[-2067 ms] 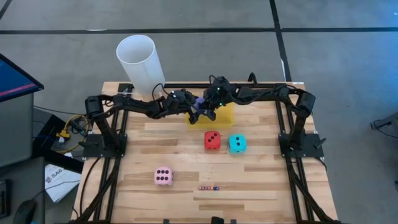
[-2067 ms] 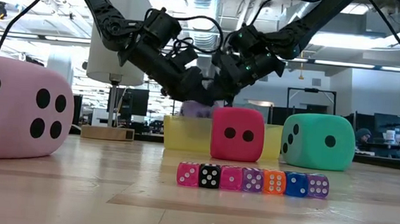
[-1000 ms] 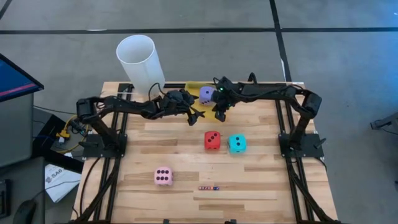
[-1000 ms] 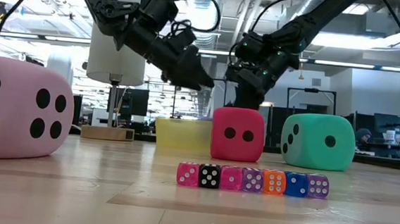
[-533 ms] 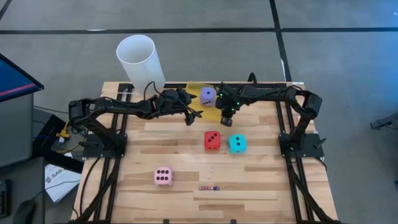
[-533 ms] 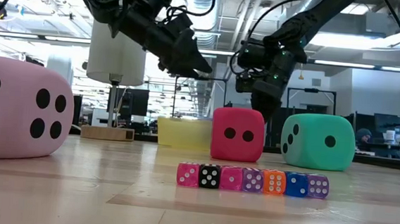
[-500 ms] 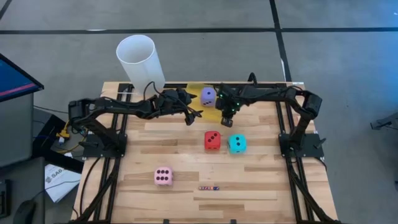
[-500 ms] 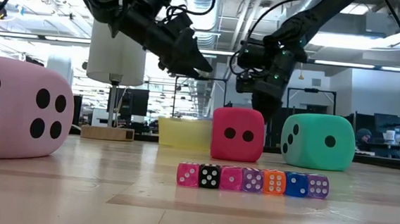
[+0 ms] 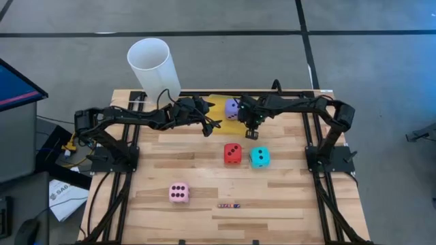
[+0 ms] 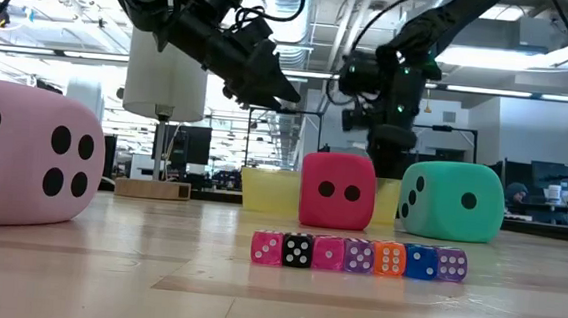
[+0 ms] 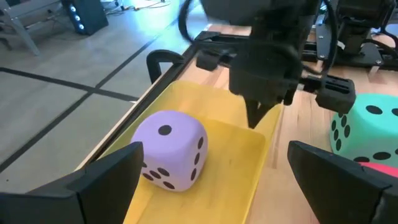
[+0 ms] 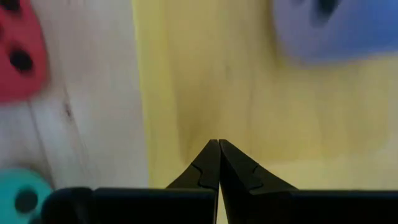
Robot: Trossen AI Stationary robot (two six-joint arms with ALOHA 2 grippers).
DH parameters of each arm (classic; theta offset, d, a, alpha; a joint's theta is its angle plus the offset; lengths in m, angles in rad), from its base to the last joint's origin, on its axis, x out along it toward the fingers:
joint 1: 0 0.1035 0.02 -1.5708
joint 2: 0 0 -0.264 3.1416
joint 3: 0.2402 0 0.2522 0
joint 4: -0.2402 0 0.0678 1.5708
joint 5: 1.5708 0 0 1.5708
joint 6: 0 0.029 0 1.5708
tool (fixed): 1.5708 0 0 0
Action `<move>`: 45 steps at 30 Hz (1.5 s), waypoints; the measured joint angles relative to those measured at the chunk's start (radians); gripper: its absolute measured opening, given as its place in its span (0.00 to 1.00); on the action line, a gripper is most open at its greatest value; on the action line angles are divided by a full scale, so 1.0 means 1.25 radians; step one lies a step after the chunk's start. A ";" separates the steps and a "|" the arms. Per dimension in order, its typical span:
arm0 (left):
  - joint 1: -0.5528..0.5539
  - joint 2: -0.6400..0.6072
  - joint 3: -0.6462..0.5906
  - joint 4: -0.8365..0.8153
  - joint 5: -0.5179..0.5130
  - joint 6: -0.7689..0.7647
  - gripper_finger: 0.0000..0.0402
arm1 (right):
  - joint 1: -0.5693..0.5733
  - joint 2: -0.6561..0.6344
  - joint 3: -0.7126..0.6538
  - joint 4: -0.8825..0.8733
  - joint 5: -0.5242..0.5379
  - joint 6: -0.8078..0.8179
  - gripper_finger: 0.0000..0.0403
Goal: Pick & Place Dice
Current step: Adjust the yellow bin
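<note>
The purple die (image 9: 232,107) (image 11: 168,149) rests on the floor of a yellow tray (image 11: 245,165) (image 10: 267,190) at the table's far middle. The red die (image 9: 232,153) and the cyan die (image 9: 259,157) stand side by side on the wood nearer the front. The pink die (image 9: 179,192) sits near the front left. My right gripper (image 9: 251,129) (image 11: 256,121) (image 12: 218,144) is shut with nothing between its fingers, and points steeply down into the tray beside the purple die. My left gripper (image 9: 212,125) (image 10: 286,97) hangs open above the tray's left side and holds nothing. My right gripper's shut fingertips (image 11: 255,123) point down from above into the yellow tray, near the wall (image 11: 268,146) that faces the red and cyan dice. Whether they touch the tray's floor or wall I cannot tell. They are clear of the purple die.
A tall white cylinder (image 9: 153,68) stands at the table's far left corner. A row of tiny dice (image 9: 229,205) (image 10: 357,255) lies near the front edge. Bare wood lies between the pink die and the red die.
My right gripper has tipped to point more steeply down and has gone a little toward the near edge, staying shut. The yellow tray with the purple die in it has shifted toward the table's right. My left gripper has risen slightly and stays open.
</note>
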 joint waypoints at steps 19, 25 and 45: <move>0.000 0.001 0.000 -0.074 -0.114 0.000 0.96 | -0.030 -0.269 0.001 0.101 0.063 0.019 0.00; 0.000 0.001 0.000 -0.070 -0.113 -0.067 0.96 | -0.009 -0.391 -0.019 0.107 0.061 0.039 0.00; -0.020 0.001 0.000 -0.078 -0.113 -0.141 0.96 | 0.008 -0.654 -0.487 0.517 0.060 0.152 0.00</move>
